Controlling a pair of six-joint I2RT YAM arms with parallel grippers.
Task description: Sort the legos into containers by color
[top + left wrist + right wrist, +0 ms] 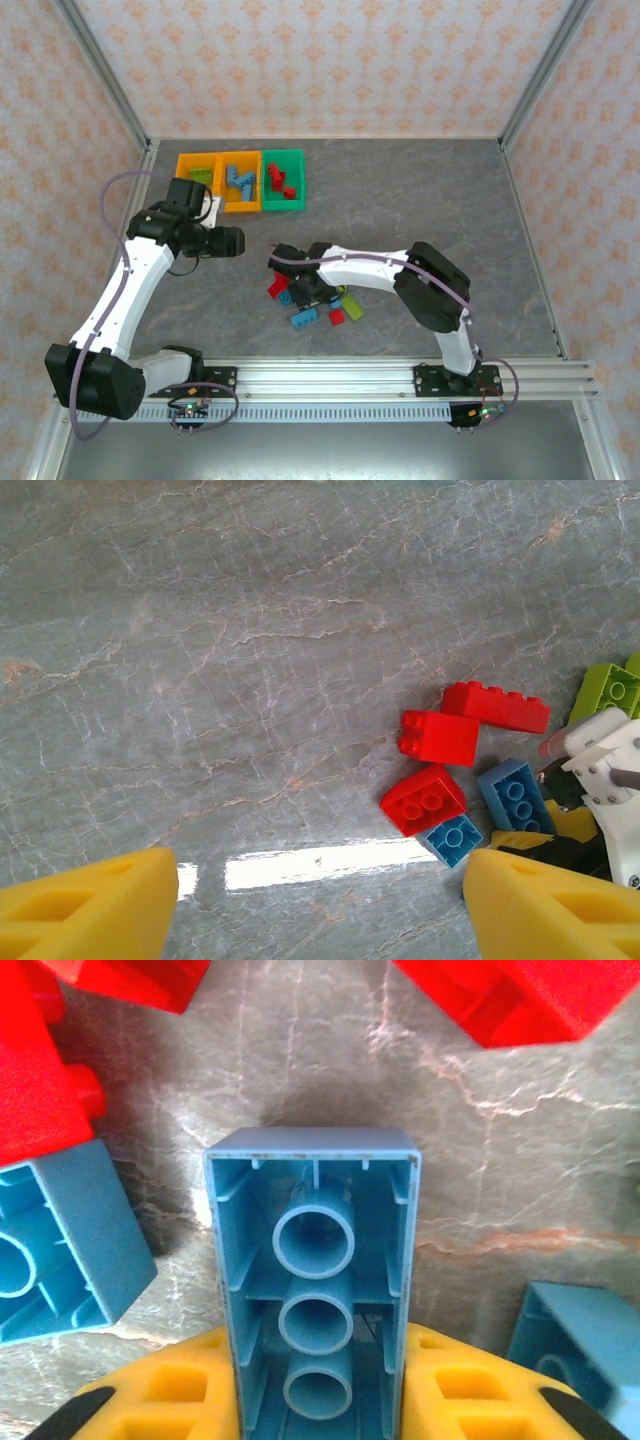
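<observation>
Left claw (320, 915) is open wide. Its yellow fingers (90, 910) sit far apart with nothing between them, over the bare grey marbled bench (250, 630), left of the loose bricks.

Right claw (315, 1340) is closed on a long blue plastic brick (315, 1260). The brick's hollow underside faces the wrist camera and a yellow finger is pressed to each long side. Can't tell if the brick is off the bench.

In the right wrist view a second blue brick (60, 1250) lies just left of it, also underside up, and a third blue brick (580, 1350) sits at lower right. Red plastic bricks (520, 995) are at the top corners.

In the top view a loose pile of small red, blue and lime green bricks (325, 308) lies near the front middle of the bench, and the right claw is down in its left part.

Three open-top rectangular plastic bins stand in a row at the far left of the bench, side by side and touching:
- left orange-yellow bin (181, 170): lime green brick inside
- middle orange-yellow bin (240, 208): blue bricks inside
- green bin (283, 206): red bricks inside

The left claw is between the bins and the pile, well apart from both.

The left wrist view shows three red bricks and two blue ones clustered, touching or nearly so. A lime green brick (608, 690) is at the right edge, and the right arm's white claw body is just beside them.
</observation>
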